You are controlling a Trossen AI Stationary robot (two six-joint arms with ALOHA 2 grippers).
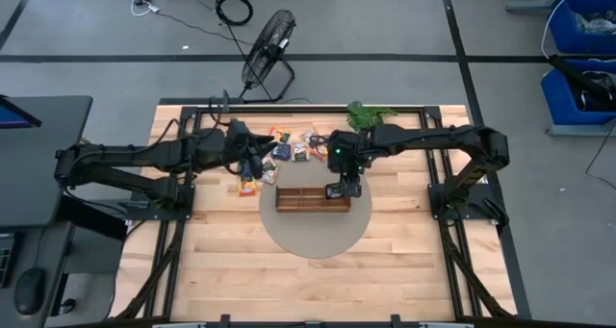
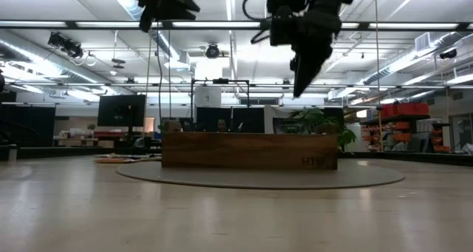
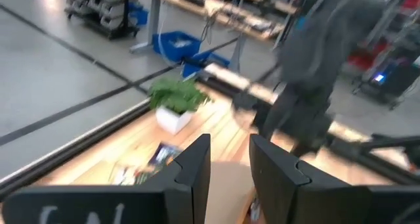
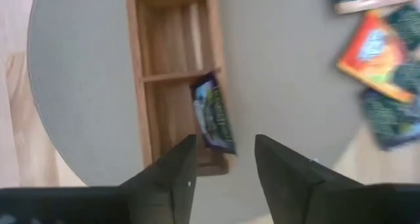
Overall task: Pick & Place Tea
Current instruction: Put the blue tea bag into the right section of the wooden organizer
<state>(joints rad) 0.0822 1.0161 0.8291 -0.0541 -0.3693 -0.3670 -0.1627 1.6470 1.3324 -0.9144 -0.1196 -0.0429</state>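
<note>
High view, wooden table (image 1: 404, 270), round grey mat (image 1: 313, 237), tray (image 1: 310, 201), right jaws parted, empty, left unclear

Bright, even overhead light; ceiling strip lights (image 2: 66, 73) glare in low view; both wrist views motion-blurred.

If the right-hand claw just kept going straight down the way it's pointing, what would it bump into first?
Probably the dark tea packet leaning in the end compartment of the wooden tray. The right gripper hangs open directly above it, though depth is hard to judge.
</note>
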